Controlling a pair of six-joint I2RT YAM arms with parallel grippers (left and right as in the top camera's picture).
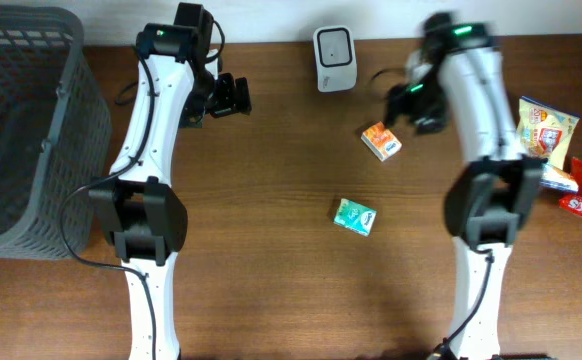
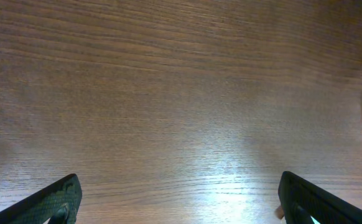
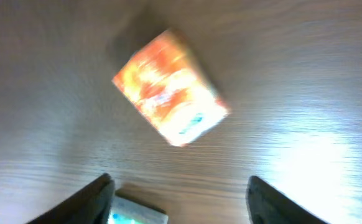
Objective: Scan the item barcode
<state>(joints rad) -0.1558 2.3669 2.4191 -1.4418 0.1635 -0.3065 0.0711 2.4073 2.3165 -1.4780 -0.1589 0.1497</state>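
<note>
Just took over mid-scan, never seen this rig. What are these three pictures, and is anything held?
This is a two-armed robot at a wooden table; each arm ends in a two-finger gripper. The wide picture is from a camera above. The other two are from a camera on each wrist, looking past its own fingers. On the table lie an orange box, a green box, a white scanner, a grey basket at the left and snack packets at the right. The left gripper is open over bare wood. The right gripper is open, the orange box just ahead of it. Nothing is held.
</note>
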